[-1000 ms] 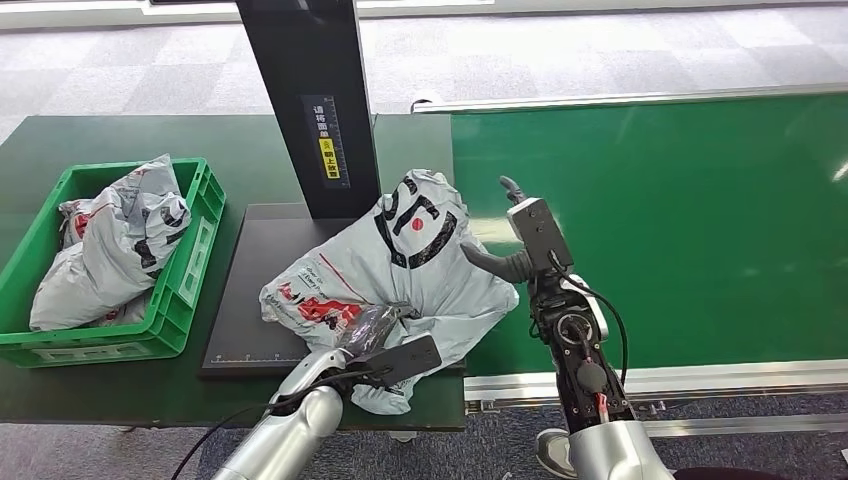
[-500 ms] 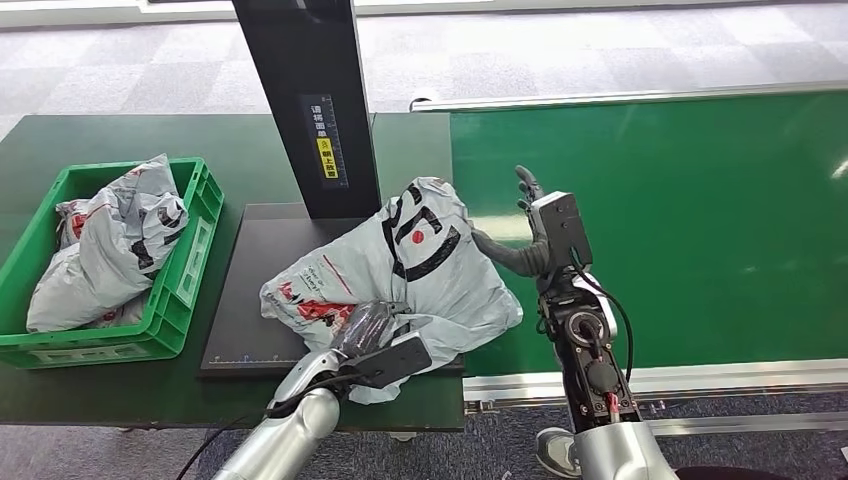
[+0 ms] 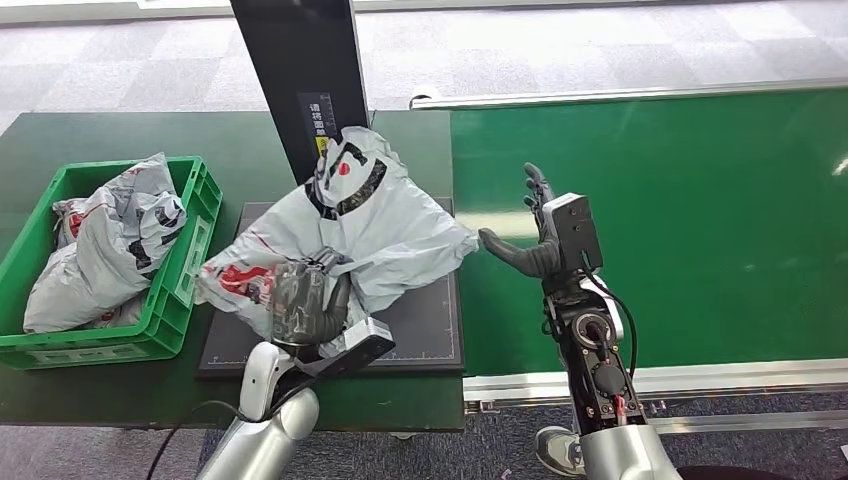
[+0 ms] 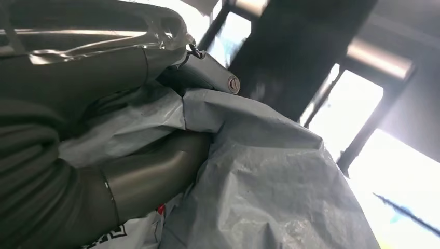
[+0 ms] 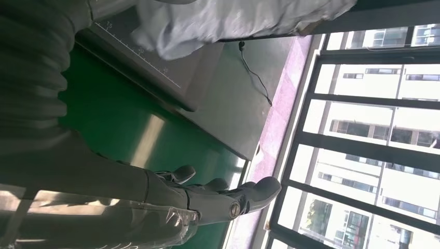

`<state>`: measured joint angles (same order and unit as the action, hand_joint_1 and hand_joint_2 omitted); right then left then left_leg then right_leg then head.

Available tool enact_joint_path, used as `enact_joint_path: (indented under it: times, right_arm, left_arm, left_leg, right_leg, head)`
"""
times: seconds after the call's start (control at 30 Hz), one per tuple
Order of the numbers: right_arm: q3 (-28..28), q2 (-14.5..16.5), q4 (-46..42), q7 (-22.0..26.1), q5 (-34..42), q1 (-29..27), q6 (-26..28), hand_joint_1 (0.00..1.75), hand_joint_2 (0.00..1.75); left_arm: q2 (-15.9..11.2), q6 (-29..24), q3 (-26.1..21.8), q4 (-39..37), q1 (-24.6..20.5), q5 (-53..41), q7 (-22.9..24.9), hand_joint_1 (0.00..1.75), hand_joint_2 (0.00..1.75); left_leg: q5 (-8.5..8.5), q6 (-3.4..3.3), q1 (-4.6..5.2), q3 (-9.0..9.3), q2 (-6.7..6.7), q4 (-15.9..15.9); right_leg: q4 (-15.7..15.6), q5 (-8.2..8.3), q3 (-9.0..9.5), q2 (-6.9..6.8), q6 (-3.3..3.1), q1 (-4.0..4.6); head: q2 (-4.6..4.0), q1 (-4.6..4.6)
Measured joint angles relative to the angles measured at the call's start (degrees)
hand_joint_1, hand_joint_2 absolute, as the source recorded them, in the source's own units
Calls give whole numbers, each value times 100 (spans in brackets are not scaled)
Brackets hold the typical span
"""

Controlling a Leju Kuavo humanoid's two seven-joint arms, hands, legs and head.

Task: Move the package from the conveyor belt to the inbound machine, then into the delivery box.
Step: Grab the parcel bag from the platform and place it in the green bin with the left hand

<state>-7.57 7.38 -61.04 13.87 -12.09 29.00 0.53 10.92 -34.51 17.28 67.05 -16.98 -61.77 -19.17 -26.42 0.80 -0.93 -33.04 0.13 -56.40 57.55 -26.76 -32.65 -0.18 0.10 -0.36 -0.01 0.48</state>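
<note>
Left fingers [image 3: 300, 300] grip the package [image 3: 385, 225] over the machine plate [image 3: 425, 320]; right fingers [image 3: 535, 195] spread beside it

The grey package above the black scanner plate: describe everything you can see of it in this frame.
The package is a soft, crumpled grey plastic mailer bag with black lettering, a red dot near its top and red print at its lower left. It is held up above the black plate of the machine, its top bunched against the black post. The left robot hand grips its near edge, fingers wrapped in the plastic. The right robot hand is open over the green belt, its thumb beside the bag's right corner; contact unclear.
</note>
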Motion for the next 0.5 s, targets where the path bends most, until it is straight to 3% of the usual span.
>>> enact_joint_path:
  times: [0.13, 0.23, 0.37, 0.43, 0.5]
  right_arm:
    - [-40, -51, 49, 128, 75, 12, 19, 0, 175]
    - [-87, -102, 149, 245, 148, 52, 30, 0, 175]
    - [-176, -187, 324, 402, 310, 133, 62, 0, 175]
    - [-225, -232, 390, 460, 403, 147, 78, 0, 175]
    - [-289, -285, 457, 511, 510, 152, 106, 0, 175]
  left_arm:
    - [-105, -344, -781, 775, -7, -1460, -29, 175, 175]
    - [-117, -346, -1581, 1314, -64, -1893, -376, 175, 175]
    - [-289, -346, -2382, 1798, -258, -2116, -447, 175, 175]
    - [-398, -346, -2759, 1994, -455, -1964, -815, 175, 175]
    - [-487, -345, -3252, 2165, -756, -1664, -1498, 175, 175]
  left_leg:
    - [1, 1, -1, -5, 6, 0]
    - [1, 1, -1, -6, 11, 0]
    - [2, 1, -1, -7, 10, 0]
    - [3, 1, -1, -9, 9, 0]
    - [3, 1, -2, -11, 9, 0]
  right_leg:
    - [1, 0, -7, 3, 0, 1]
    - [1, 0, -10, 6, -1, 1]
    - [2, 0, -10, 5, -1, 1]
    - [3, 0, -11, 5, -1, 2]
    - [4, 0, -12, 5, -1, 2]
  head:
    - [0, -1]
    - [1, -1]
    - [1, 0]
    - [1, 0]
    - [1, 1]
